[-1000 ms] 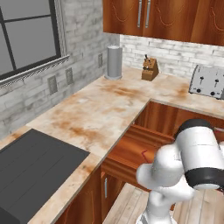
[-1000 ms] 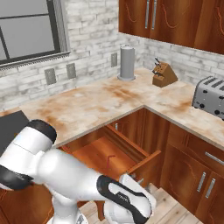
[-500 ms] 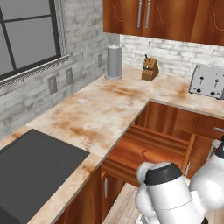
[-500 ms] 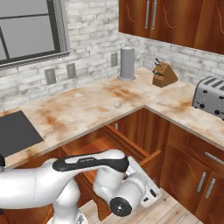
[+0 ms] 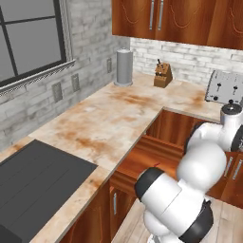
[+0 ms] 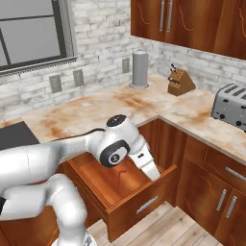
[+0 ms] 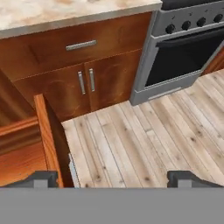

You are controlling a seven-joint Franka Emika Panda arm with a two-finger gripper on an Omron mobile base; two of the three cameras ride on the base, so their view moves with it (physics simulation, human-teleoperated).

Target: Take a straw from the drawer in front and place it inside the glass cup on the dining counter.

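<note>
Surface (image 6: pixel 202 113): marble L-shaped top, runs across the upper half of the right base view, toaster (image 6: pixel 230 104) at the right edge, knife block (image 6: pixel 180 81) and a grey canister (image 6: pixel 140 69) toward the back wall. Dark cooktop (image 5: pixel 33 182) sits lower left in the left base view.

Drawer (image 6: pixel 139 204): pulled open, centre-bottom of the right base view, silver handle on its front. In the hand view its front edge shows lower left.

Arm: bent low over the drawer, wrist at centre of the right base view.

End effector (image 7: pixel 113 178): fingers spread wide, nothing between them. Hand view looks out over the wooden floor (image 7: pixel 144 140) and the oven (image 7: pixel 188 48) at upper right, so it looks aimed past the drawer front, not into it.

Straw (image 6: pixel 120 177): thin red stick lying on the drawer floor, just below the wrist in the right base view.

Risks, my read:
- descent from this pose could clip the drawer front or wall, as the hand is off to the side of the opening
- straw is thin and flat on the wood; fingers may close over it or roll it away
- straw partly hidden by the arm in the left base view, so alignment is poor
</note>
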